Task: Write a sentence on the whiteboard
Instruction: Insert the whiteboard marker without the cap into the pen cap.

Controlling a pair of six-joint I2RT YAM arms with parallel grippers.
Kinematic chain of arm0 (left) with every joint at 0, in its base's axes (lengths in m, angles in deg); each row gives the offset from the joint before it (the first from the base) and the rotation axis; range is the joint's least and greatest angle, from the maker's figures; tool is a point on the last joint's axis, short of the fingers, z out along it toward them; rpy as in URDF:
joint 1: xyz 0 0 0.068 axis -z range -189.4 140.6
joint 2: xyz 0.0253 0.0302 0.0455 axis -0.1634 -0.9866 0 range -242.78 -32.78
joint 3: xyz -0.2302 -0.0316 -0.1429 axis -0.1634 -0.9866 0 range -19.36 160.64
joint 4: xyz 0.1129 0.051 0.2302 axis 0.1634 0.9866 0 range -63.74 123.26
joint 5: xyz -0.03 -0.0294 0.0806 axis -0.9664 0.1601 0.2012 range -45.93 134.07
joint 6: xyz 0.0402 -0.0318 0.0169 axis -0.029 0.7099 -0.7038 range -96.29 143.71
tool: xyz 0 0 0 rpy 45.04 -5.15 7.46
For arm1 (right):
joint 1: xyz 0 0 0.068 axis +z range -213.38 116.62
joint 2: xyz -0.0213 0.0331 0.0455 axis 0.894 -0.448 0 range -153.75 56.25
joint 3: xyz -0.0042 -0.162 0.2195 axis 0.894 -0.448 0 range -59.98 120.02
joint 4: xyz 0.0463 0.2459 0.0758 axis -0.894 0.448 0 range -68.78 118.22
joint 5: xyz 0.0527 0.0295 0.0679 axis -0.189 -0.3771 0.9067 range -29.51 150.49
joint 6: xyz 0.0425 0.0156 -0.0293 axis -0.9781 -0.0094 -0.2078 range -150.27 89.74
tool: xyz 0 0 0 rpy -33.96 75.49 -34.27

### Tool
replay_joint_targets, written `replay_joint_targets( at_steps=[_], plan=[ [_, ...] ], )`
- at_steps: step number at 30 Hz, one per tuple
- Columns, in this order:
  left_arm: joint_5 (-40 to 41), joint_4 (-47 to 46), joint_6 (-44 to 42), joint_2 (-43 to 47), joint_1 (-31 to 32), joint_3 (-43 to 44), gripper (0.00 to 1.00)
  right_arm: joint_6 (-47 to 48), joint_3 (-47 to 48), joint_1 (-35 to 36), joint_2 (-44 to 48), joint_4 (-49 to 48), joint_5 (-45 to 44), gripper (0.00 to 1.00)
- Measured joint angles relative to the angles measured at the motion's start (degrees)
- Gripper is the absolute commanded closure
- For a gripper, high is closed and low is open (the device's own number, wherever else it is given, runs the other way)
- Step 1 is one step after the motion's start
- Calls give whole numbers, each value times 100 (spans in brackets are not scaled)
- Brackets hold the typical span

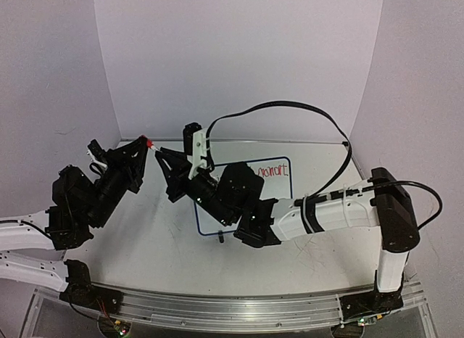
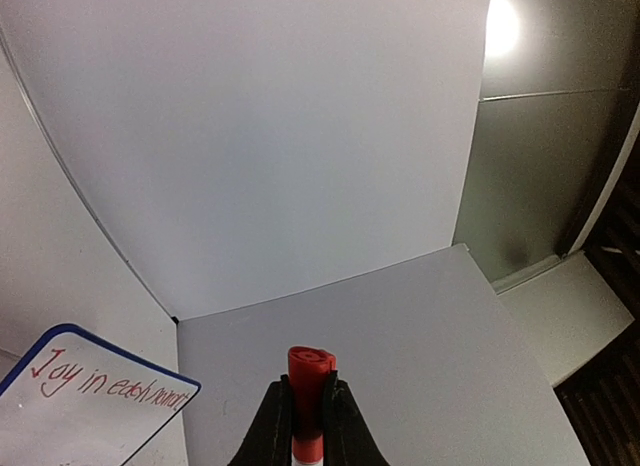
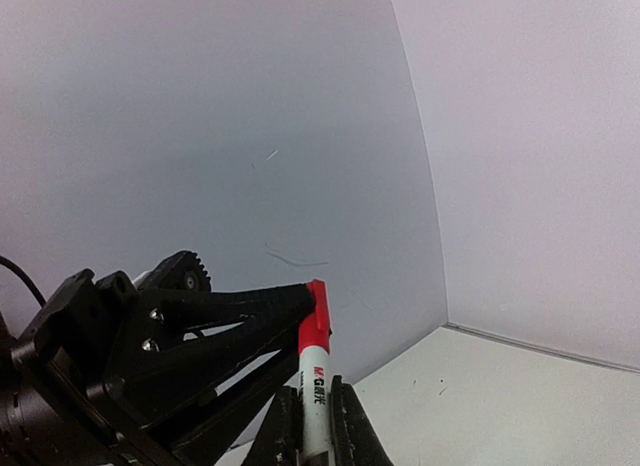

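Shows right gripper (image 3: 315, 433) pinching white cylindrical plastic marker (image 3: 314, 391) upright at bottom centre. Shows black left gripper (image 3: 300, 313) angled in from left, fingertips closed on marker's red plastic cap (image 3: 315, 326). Behind: pale walls (image 3: 200, 106), white tabletop (image 3: 500, 406) corner lower right.

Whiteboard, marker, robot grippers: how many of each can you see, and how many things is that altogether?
whiteboard: 1
red-capped marker: 1
grippers: 2, the left gripper and the right gripper
Total: 4
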Motion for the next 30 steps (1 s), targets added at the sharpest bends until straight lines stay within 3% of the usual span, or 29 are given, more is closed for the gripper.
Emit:
replay_joint_targets(
  at_steps=[8, 21, 22, 24, 26, 28, 30],
  plan=[
    [-581, -1412, -1056, -745, -61, 165, 100, -710, -365, -275, 425, -294, 564, 100],
    [-1355, -2744, -2356, -1135, 272, 280, 99, -2870, -877, -941, 881, -1265, 2718, 100],
    [-1400, -2744, -2420, -1141, 295, 280, 92, -3034, -935, -998, 890, -1380, 2849, 100],
    [-1463, -2703, -2524, -1153, 334, 275, 66, -3234, -1084, -1074, 937, -1520, 3030, 100],
    [-1631, -2480, -2560, -1113, 424, 239, 49, -3321, -1395, -1127, 1096, -1554, 3096, 100],
    [-1839, -2026, -2622, -1074, 611, 131, 14, -3306, -1737, -1196, 1292, -1532, 3108, 100],
    [-1892, -1371, -2671, -889, 727, -45, 5, -3158, -2314, -1320, 1672, -1379, 3153, 100]
  ],
)
